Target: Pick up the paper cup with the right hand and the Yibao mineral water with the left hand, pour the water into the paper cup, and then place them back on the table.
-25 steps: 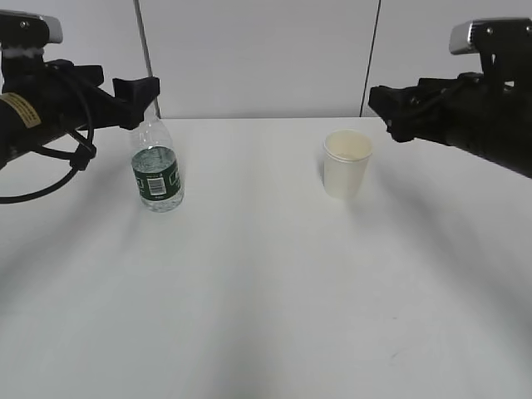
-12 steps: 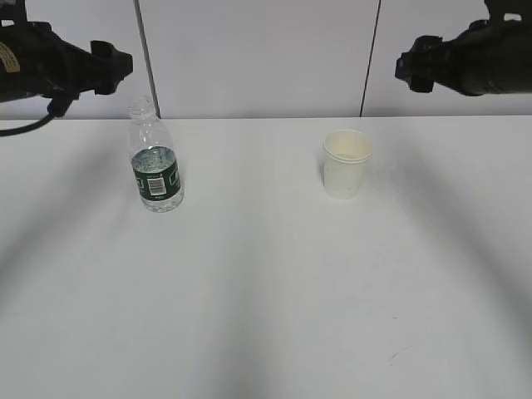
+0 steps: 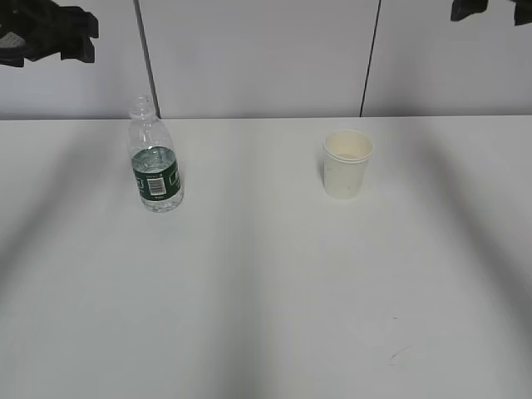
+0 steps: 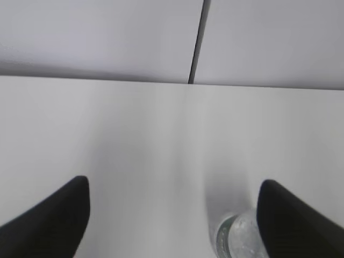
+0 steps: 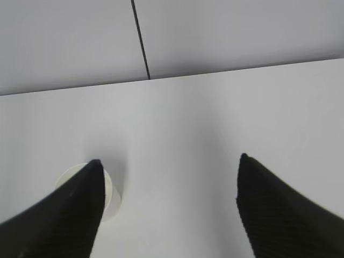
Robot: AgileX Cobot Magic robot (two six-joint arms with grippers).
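Table (image 3: 274, 316): large, white, flat; a few faint dark scuffs toward the near right edge. Pale panelled wall (image 3: 258, 58) behind, split by dark vertical seams.

Yibao mineral water (image 3: 155, 158): small clear ribbed bottle, capless, upright on the table's left half. Dark green label band with white barcode patch facing the exterior camera. Water (image 3: 153, 155) visible through the plastic, level just above the label. Touched by nothing. In the left wrist view, only part of the bottle's green label and clear shoulder showing at the lower edge, just beside the right-hand finger.

Paper cup (image 3: 347, 163): small, white, rolled rim, cream interior; upright on the table right of centre, well apart from the bottle. Touched by nothing. In the right wrist view, partly hidden behind the left-hand finger.

Left hand (image 4: 172, 209): raised high at the upper left of the exterior view, above and left of the bottle. Fingers (image 4: 51, 223) spread wide, nothing between them.

Right hand (image 5: 167, 185): barely in the exterior view's upper right corner, far above the cup. Fingers (image 5: 279, 215) spread wide, nothing gripped.
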